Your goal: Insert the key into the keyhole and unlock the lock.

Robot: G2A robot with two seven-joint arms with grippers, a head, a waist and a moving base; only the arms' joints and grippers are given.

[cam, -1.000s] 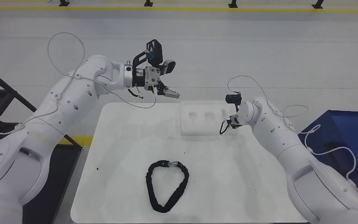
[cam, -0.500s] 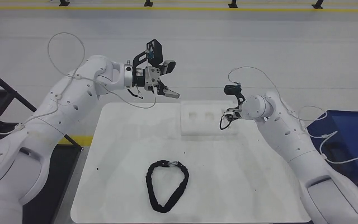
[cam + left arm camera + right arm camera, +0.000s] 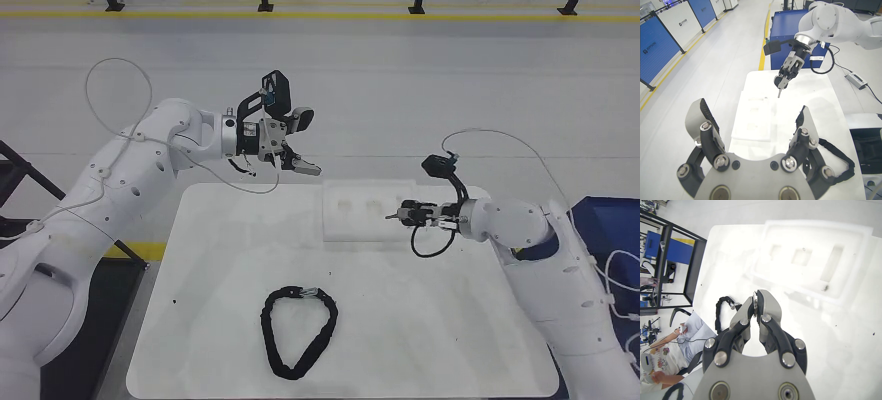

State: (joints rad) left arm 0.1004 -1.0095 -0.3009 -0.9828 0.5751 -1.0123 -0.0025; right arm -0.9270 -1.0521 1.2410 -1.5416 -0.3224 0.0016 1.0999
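One small silver metal key (image 3: pixel 779 93) pinched in my right gripper (image 3: pixel 755 297); left gripper (image 3: pixel 753 113) wide; one black fabric-sleeved chain lock (image 3: pixel 298 333).

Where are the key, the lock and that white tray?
key (image 3: pixel 779 93): left wrist view, on its metal shaft.
lock (image 3: pixel 268 328): top view, on its black sleeve.
tray (image 3: pixel 350 231): top view, on its bare near part.
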